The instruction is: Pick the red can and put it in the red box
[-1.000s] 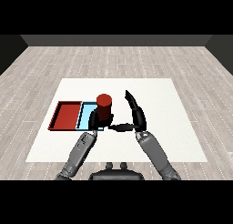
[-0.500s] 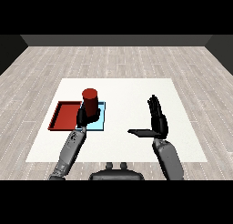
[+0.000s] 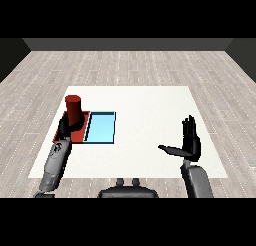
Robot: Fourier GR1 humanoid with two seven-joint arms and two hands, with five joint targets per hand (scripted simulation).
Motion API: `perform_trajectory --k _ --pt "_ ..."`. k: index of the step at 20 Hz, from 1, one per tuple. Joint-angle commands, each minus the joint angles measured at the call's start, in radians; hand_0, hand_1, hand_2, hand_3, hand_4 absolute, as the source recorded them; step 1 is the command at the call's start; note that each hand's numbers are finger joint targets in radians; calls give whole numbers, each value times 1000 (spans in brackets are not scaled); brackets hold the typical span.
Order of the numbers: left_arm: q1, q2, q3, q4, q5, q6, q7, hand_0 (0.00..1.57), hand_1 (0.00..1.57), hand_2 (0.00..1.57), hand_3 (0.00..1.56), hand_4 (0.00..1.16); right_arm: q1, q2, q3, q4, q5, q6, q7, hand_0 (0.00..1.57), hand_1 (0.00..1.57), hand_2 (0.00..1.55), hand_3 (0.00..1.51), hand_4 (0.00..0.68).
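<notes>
L hand (image 3: 64,128) is curled round the red can (image 3: 74,110), holding it upright over the red tray (image 3: 80,133). L forearm runs up from the near left corner. Light blue tray (image 3: 101,127) sits just right, touching it. R hand (image 3: 189,144) is up over the white counter (image 3: 150,115), fingers straight, thumb out left, holding nothing.

A light blue tray (image 3: 101,128) lies on the white table (image 3: 150,110), over a grey plank floor (image 3: 125,65).
</notes>
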Motion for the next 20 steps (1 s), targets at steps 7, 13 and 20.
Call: perform_trajectory --k 7,13,20 --pt "-201 81 149 636 -18 -37 -119 1571 1571 1571 1510 1038 -14 -42 -113 192 -17 33 -55 0 0 0 0 0" --pt "-283 71 80 909 -139 13 -65 0 0 0 428 756 -48 26 -72 292 54 -38 -95 0 0 0 0 0" --pt "-348 50 118 1095 -137 23 -42 1070 1070 1028 472 557 -110 14 -92 332 47 -29 -83 0 0 0 0 0"
